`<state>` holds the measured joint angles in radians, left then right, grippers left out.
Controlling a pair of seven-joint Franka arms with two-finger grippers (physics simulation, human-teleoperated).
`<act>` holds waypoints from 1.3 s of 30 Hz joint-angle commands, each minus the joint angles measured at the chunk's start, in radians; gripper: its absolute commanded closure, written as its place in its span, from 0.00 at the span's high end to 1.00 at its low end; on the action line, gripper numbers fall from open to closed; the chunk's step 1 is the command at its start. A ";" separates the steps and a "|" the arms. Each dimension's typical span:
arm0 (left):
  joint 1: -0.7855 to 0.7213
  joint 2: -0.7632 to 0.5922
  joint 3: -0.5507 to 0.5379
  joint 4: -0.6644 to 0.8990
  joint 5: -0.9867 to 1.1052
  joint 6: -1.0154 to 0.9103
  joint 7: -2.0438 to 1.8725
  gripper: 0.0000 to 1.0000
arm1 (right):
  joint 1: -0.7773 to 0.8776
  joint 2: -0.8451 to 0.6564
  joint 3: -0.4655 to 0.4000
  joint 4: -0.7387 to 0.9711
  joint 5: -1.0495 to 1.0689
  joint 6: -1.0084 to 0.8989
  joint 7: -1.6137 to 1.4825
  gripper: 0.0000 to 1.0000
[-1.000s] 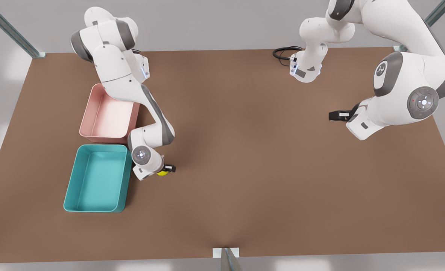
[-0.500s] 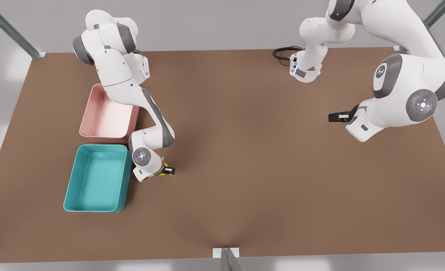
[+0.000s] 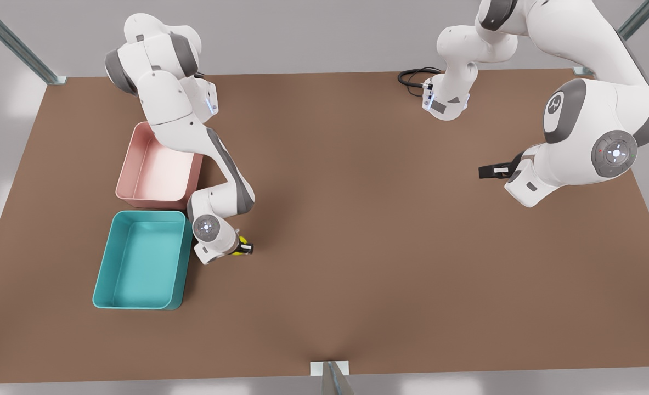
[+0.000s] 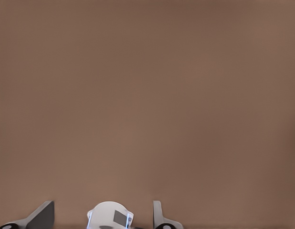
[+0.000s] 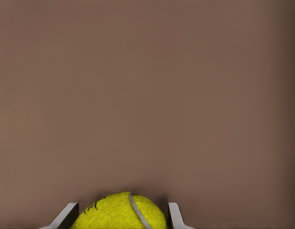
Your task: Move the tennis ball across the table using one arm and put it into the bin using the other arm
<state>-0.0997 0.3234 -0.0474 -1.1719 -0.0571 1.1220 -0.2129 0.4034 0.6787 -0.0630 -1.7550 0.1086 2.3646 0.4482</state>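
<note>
The tennis ball (image 3: 238, 252) (image 5: 119, 213) is yellow-green with a pale seam. It sits low over the brown table (image 3: 357, 219), just to the front view's right of the teal bin (image 3: 137, 263). My right gripper (image 3: 244, 248) (image 5: 121, 217) is shut on it, one finger against each side, and the wrist hides most of the ball from the front. My left gripper (image 3: 486, 171) (image 4: 100, 212) waits open with nothing between its fingers. It hangs over the table at the front view's right.
A pink bin (image 3: 157, 173) stands just behind the teal one, partly under the right arm's links. A black cable (image 3: 412, 77) lies coiled at the far edge by the left arm's base. Bare table spans the middle between the arms.
The right gripper has hardly shifted sideways, but the ball is now more hidden under the wrist. The left arm has barely shifted.
</note>
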 commanded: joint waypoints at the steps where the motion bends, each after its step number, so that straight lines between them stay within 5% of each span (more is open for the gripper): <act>1: 0.000 -0.001 0.000 0.000 0.002 -0.001 -0.017 1.00 | 0.000 -0.011 0.000 0.000 -0.001 -0.008 -0.028 0.73; 13: -0.003 -0.001 0.000 0.000 0.000 -0.001 -0.020 1.00 | -0.165 -0.214 -0.011 0.037 0.003 -0.048 -0.456 0.73; 19: -0.005 -0.001 0.000 0.000 0.000 -0.001 -0.019 1.00 | -0.353 -0.143 -0.017 0.063 -0.012 -0.048 -0.714 0.73; 20: -0.005 -0.001 0.000 0.000 0.000 -0.001 -0.019 1.00 | -0.356 -0.128 -0.017 0.068 -0.009 -0.048 -0.712 0.98; 25: -0.005 -0.001 0.000 0.000 0.000 -0.001 -0.020 1.00 | -0.377 -0.100 -0.020 0.068 -0.004 -0.050 -0.717 1.00; 27: -0.003 -0.001 0.000 0.000 0.000 -0.001 -0.020 1.00 | -0.365 -0.105 -0.015 0.153 0.023 -0.275 -0.570 1.00; 28: -0.003 -0.001 0.000 0.000 0.000 -0.001 -0.020 1.00 | -0.328 -0.096 -0.017 0.291 0.008 -0.544 -0.395 1.00; 32: -0.005 -0.001 0.000 0.000 0.000 -0.007 -0.019 1.00 | -0.264 -0.182 -0.012 0.594 -0.125 -1.099 -0.384 1.00; 35: -0.005 -0.003 0.000 0.000 0.000 -0.021 -0.014 1.00 | -0.359 -0.450 0.049 0.355 -0.127 -1.050 -0.375 1.00; 39: -0.011 -0.003 0.000 0.000 0.000 -0.022 -0.017 1.00 | -0.393 -0.496 0.088 0.319 -0.132 -1.044 -0.370 1.00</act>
